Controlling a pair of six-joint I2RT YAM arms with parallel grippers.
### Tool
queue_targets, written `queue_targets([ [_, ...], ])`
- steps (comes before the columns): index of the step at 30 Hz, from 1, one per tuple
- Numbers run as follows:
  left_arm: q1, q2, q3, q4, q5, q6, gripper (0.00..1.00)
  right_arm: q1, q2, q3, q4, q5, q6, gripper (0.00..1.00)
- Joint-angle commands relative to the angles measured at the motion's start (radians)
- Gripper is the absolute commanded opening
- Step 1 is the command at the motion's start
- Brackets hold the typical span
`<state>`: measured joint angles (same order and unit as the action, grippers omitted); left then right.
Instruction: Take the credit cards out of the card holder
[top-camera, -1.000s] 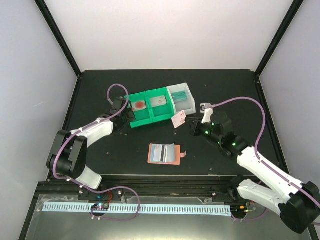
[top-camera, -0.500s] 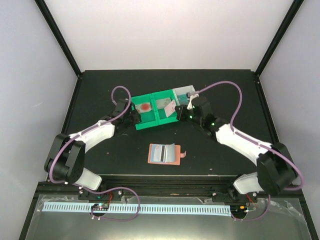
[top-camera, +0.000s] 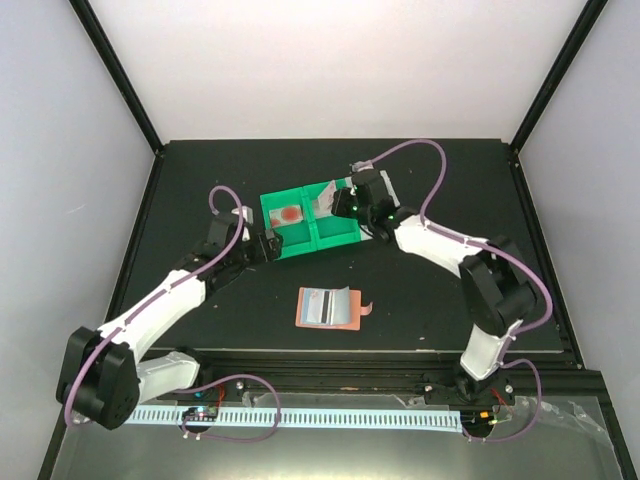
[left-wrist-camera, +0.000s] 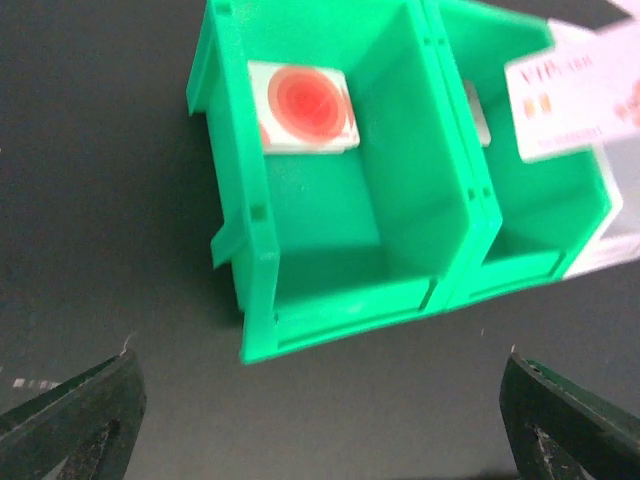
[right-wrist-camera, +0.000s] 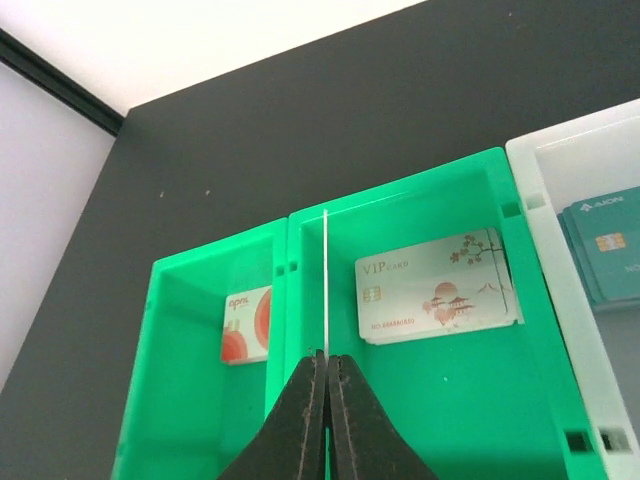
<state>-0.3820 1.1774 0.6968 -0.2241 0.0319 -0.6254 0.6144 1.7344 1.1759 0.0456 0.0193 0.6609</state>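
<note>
In the clamped right end effector (right-wrist-camera: 326, 356), a card (right-wrist-camera: 326, 280) stands edge-on just above the middle tray (right-wrist-camera: 440, 400): thin, stiff, slick, probably best pinched near one edge. The left end effector (left-wrist-camera: 320, 410) gapes, empty.

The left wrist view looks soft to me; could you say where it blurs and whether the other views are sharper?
Left wrist view: the held card at upper right is blurred, and the left gripper tips are out of focus. Right wrist view: sharp, the VIP card lying in the green tray reads clearly. Top external view: evenly lit, no glare, print too small to read.
</note>
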Motion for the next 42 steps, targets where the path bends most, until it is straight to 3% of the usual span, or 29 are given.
queue_targets([
  [1,-0.009,-0.101,-0.051,-0.082,0.055,0.085,0.99,-0.007,0.08,0.069,0.012,0.028,0.031,0.01],
  [10,-0.009,-0.363,-0.19,-0.047,0.163,0.085,0.99,-0.007,0.226,0.169,-0.015,0.049,0.056,0.01],
  [25,-0.025,-0.394,-0.262,-0.032,0.309,0.059,0.99,-0.008,0.284,0.282,-0.156,0.108,0.03,0.18],
  [33,-0.047,-0.371,-0.295,-0.007,0.352,0.061,0.93,-0.008,0.189,0.264,-0.242,0.083,0.0,0.23],
  [42,-0.087,-0.265,-0.337,0.091,0.401,0.052,0.84,-0.007,-0.036,0.059,-0.286,-0.07,-0.004,0.23],
])
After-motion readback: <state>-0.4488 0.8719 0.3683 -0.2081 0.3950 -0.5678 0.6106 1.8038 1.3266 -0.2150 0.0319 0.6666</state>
